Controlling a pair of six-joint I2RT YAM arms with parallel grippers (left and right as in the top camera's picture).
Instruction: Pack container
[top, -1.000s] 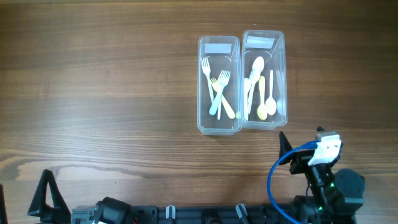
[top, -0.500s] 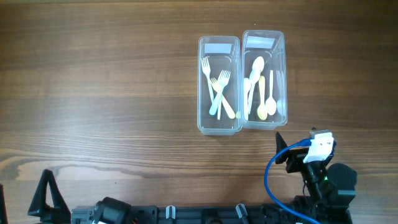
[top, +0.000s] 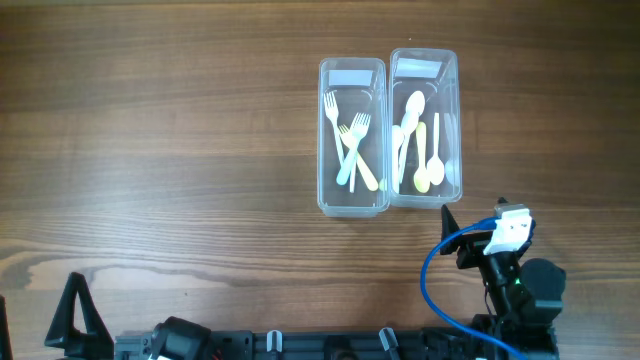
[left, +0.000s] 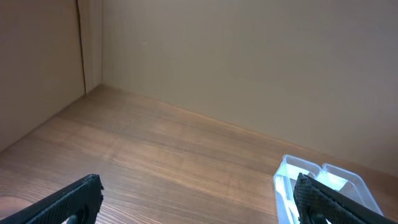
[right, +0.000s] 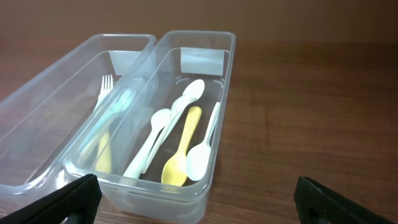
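Two clear plastic containers stand side by side on the wooden table. The left container (top: 352, 138) holds several forks (top: 350, 145). The right container (top: 425, 128) holds several white and yellow spoons (top: 420, 140); they also show in the right wrist view (right: 180, 134). My right gripper (top: 470, 225) is open and empty, just in front of the right container (right: 155, 180). My left gripper (left: 199, 205) is open and empty, far to the left of the containers (left: 323, 180).
Bare wooden table (top: 150, 150) stretches to the left of the containers. A blue cable (top: 440, 290) loops beside my right arm at the front edge. A beige wall (left: 249, 56) stands behind the table in the left wrist view.
My right arm has moved slightly forward and left toward the right container. The containers and cutlery have not moved.
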